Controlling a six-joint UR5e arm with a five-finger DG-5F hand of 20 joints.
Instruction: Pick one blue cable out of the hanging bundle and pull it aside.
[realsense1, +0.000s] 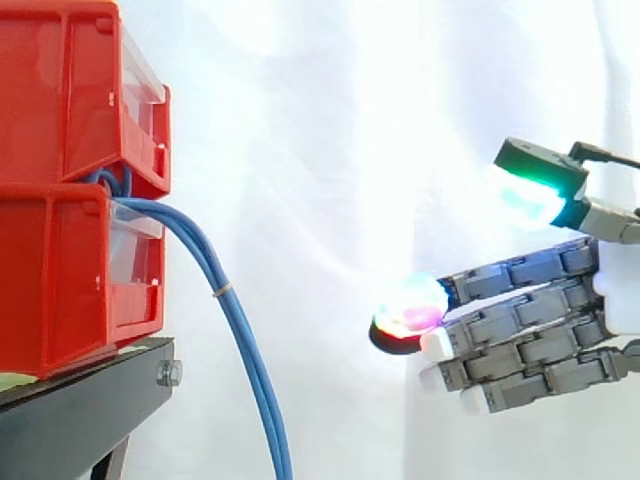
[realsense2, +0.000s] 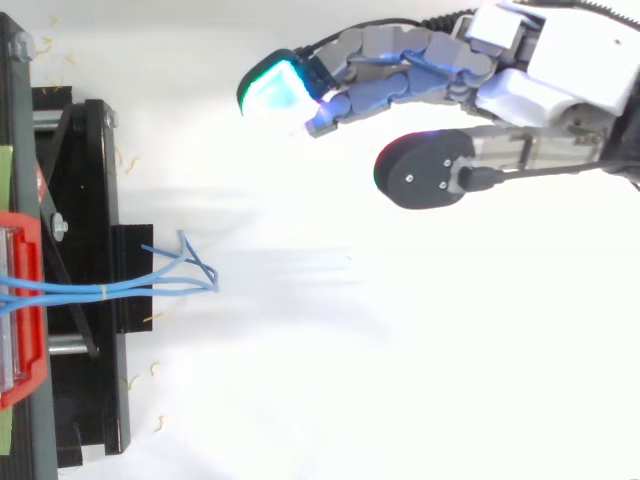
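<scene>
Fingers out straight, apart from the thumb lifted above them, clamped on nothing and pointing left at the work. Hand well apart from the blue cables, off to their right in the side view and offset toward one side from above.

Cables coming out from between the two stacked red bins, drooping in a soft arc past the black stand and hanging on down out of frame. Bunched tight, with a thin yellowish tie cinched round the bundle partway down. Seen from above, splayed and crossing a bit beyond that tie.

Guessing light, thin and limp, so no real weight to fight, only the tug back from the tie and from whatever anchoring inside the bins. Probably a slick jacket too, easy to lose from a lazy pinch. Not fragile, but wouldn't yank.

Best bet for a hold: below the tie, at the loose stretch with gaps between strands. Above the tie looks too packed to single one out. Pinch between thumb and one fingertip pad, then ease sideways.

Brands or writing: nothing readable anywhere, bins and cables included.
</scene>
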